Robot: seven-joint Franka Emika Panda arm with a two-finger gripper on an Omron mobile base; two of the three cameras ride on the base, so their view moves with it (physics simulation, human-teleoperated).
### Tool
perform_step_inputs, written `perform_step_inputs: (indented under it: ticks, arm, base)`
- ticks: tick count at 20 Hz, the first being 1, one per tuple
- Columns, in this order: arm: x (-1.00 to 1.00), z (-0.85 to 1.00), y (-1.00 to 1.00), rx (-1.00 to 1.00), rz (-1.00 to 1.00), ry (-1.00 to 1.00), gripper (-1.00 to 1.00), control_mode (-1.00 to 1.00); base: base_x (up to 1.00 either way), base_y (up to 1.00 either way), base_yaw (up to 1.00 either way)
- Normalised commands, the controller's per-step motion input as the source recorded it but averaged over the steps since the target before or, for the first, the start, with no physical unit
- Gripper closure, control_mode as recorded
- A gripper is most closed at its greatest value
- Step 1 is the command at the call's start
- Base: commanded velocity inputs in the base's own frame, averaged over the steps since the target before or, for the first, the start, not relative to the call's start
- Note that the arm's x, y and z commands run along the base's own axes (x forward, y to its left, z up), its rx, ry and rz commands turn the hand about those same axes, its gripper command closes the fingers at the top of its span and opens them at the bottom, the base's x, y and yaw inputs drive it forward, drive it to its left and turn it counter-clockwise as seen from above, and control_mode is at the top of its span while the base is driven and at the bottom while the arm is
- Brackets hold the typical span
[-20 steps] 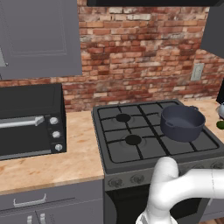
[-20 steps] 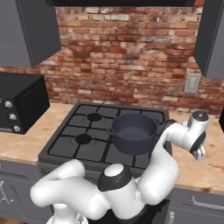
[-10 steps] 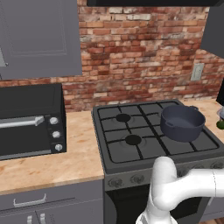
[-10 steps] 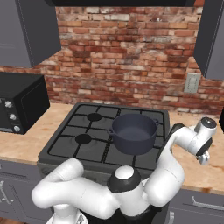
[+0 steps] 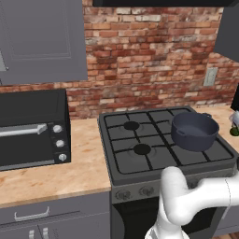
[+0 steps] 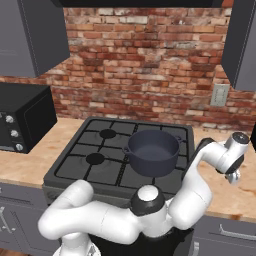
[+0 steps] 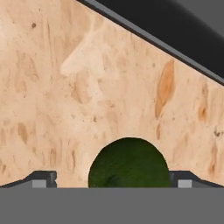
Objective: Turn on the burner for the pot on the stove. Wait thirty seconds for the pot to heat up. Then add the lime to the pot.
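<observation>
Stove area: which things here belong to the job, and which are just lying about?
Belongs to the job:
- pot, on the stove's right front grate
- stove, knobs along its front
- lime, on the counter, between the open end effector fingertips

Just lying about:
- countertop oven, left of the stove
- wall outlet

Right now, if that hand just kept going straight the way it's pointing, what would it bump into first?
Most likely the lime: it sits between the open jaws of the gripper, on the wooden counter. How far off is hard to judge.
</observation>
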Motion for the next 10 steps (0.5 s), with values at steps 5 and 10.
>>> perform_step_inputs:
  ticks: [5, 10]
  arm:
    - [0.25, -0.21, -0.1, 0.02, 0.0, 0.0, -1.0, -1.0]
    - [0.16, -0.36, -0.08, 0.01, 0.0, 0.0, -1.0, -1.0]
  base:
    - [0.0, 0.0, 0.0]
    - [0.0, 0.0, 0.0]
